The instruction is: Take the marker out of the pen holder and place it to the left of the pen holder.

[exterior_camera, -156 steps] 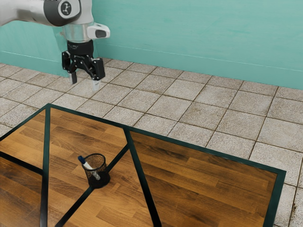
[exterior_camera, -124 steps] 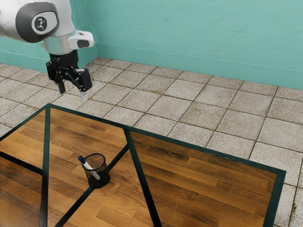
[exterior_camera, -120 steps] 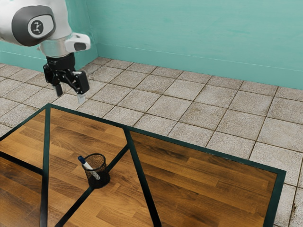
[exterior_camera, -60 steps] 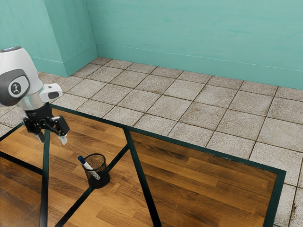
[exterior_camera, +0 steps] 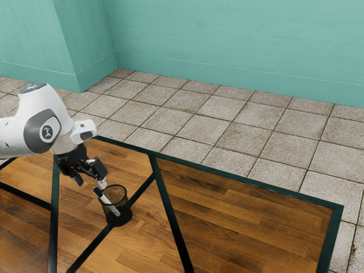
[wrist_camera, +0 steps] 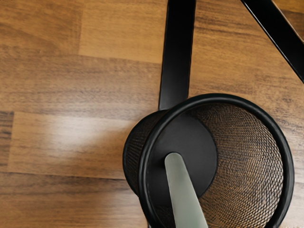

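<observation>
Item: marker (exterior_camera: 108, 203), one, pale body, blue cap (exterior_camera: 98, 192) uppermost; location, inside the holder (exterior_camera: 122, 217), leaning, with the cap past the rim (wrist_camera: 218, 98) on the exterior view's left. Item: holder, one, black mesh, round, upright on the table (exterior_camera: 239, 222). Item: gripper (exterior_camera: 91, 182), one, black; condition, fingers spread well apart, nothing held; location, above and just beside the cap, one fingertip near it (whether the two touch, the exterior view does not settle). Stage, as judged: final approach, with grasp, lift and placing all outstanding. Required next: align the fingers astride the upper marker, lower a little, close, then raise along its slant. Hazards, listed by cause. Descent off line: a fingertip lands on the cap and pushes the marker deeper or swings it across the holder. Descent too near the mesh: a finger catches the rim and tips or drags the holder. Closing too high: the grip takes only the cap, which may slip or pull off. Closing too wide of the marker: mesh is pinched along with it, and the holder rises too. Lift straight up against the lean: the lower end snags the wall. Release from height: the marker, being round, may roll.
</observation>
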